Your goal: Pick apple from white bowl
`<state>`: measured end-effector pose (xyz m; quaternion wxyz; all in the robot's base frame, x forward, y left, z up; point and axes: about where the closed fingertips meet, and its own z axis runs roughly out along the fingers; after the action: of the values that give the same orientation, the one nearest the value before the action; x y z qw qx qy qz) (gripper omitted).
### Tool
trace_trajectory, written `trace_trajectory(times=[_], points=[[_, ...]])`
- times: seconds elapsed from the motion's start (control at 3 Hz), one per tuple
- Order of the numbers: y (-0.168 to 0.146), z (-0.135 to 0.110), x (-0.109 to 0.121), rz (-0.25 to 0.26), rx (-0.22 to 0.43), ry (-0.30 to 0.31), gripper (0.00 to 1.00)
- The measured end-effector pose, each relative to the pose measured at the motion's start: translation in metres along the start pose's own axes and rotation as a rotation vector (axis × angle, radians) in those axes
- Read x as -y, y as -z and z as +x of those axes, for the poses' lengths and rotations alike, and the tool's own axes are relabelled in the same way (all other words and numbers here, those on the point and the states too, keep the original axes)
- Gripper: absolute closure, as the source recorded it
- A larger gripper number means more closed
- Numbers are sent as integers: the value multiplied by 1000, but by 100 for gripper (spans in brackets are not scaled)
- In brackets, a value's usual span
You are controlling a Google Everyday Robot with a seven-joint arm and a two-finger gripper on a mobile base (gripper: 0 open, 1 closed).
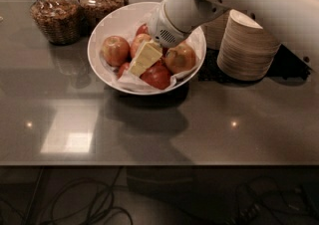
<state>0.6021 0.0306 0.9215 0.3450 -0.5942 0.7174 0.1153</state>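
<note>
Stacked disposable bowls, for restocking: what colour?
The stacked bowls are beige, camera view; gripper down in white bowl among apples.

Apple (138, 45) — half hidden behind claw (145, 57) in white bowl (118, 18)

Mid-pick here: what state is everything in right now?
tool: down inside the white bowl, among the apples.
white bowl: upright, paper-lined, holding apples.
middle apple: in the bowl, partly behind the tool, not lifted.
left apple: resting in the bowl, left of the tool.
golden-tan apple: resting in the bowl.
deep red apple: resting in the bowl.
stacked beige bowls: nested, upright.
glass jars: upright, filled.
</note>
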Motion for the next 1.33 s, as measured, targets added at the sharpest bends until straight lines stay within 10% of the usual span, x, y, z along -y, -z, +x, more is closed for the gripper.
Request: trace_trajectory(times=[1.33], points=[[0, 0, 0, 0, 0, 0, 100]])
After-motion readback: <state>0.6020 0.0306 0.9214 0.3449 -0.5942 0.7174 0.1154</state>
